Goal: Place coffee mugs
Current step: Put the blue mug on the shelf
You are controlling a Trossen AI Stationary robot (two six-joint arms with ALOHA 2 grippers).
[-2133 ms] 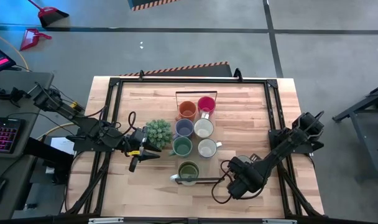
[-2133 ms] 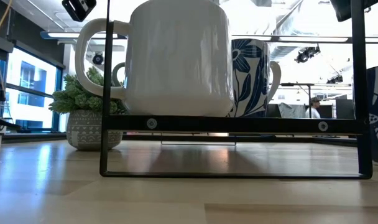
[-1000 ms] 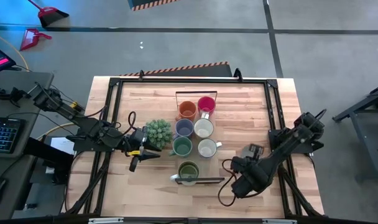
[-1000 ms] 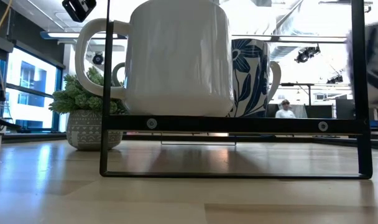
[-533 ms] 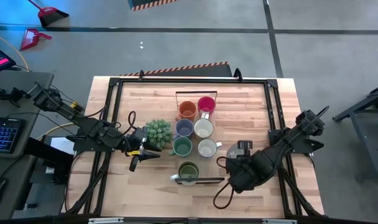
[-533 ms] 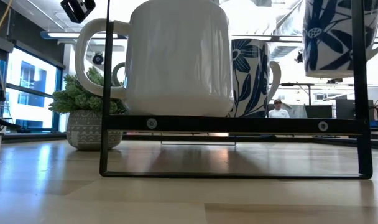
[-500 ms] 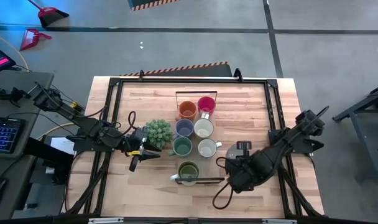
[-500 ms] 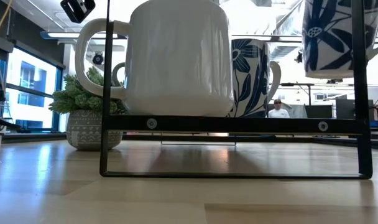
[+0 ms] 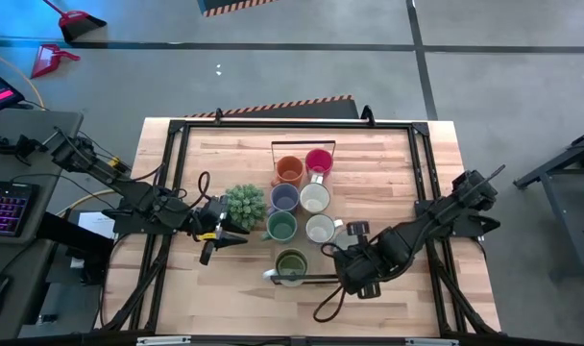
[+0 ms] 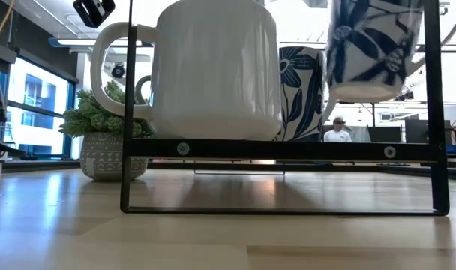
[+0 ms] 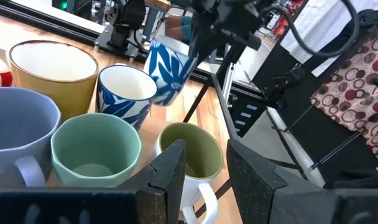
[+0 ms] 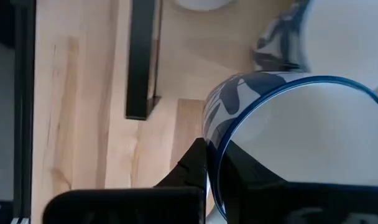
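Floor: grey concrete (image 9: pixel 292 77) crossed by dark seam lines, around a wooden table (image 9: pixel 234 288).
Hazard tape: orange-black strip (image 9: pixel 236 6) at twelve o'clock.
Cleaning gear: red dustpan (image 9: pixel 50 60) and broom (image 9: pixel 76 19) at ten o'clock.
Desk: dark, at nine o'clock, with a lit keyboard (image 9: pixel 6 209).
Windows: bright panes (image 10: pixel 29 112) at nine o'clock in the low view.
Ceiling: strip light (image 10: pixel 70 42) overhead.
Distance: a person (image 10: pixel 337 132) standing.
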